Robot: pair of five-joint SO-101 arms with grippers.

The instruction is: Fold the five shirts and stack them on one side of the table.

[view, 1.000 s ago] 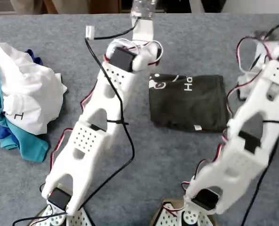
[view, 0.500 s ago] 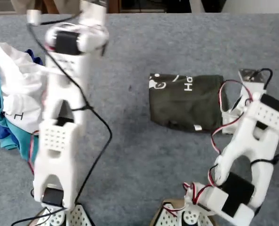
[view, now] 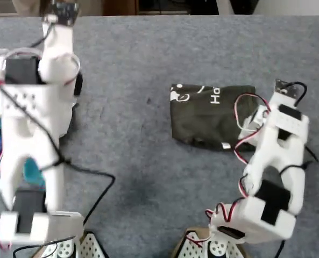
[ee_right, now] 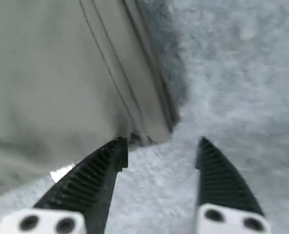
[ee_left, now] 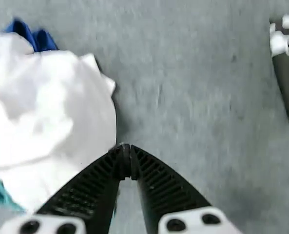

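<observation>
A folded dark shirt [view: 213, 115] with white print lies right of the table's centre. A loose pile of shirts sits at the left edge: white [ee_left: 42, 117], teal [view: 33, 172] and blue [ee_left: 29, 36]. The left arm [view: 27, 123] stands over that pile. My left gripper [ee_left: 125, 163] is shut with nothing in it, hanging above the white shirt's edge. The right arm [view: 280, 134] is beside the dark shirt's right side. My right gripper [ee_right: 162, 146] is open just over the near right corner of the dark shirt [ee_right: 51, 73], gripping nothing.
Grey carpet-like cloth [view: 132, 161] covers the table, bare between the pile and the folded shirt. Both arm bases [view: 202, 250] stand at the near edge. Loose cables [view: 94, 185] trail from the left arm.
The left arm swung from the table's middle to the left, over the shirt pile. The right arm drew back toward its base and folded down beside the dark shirt.
</observation>
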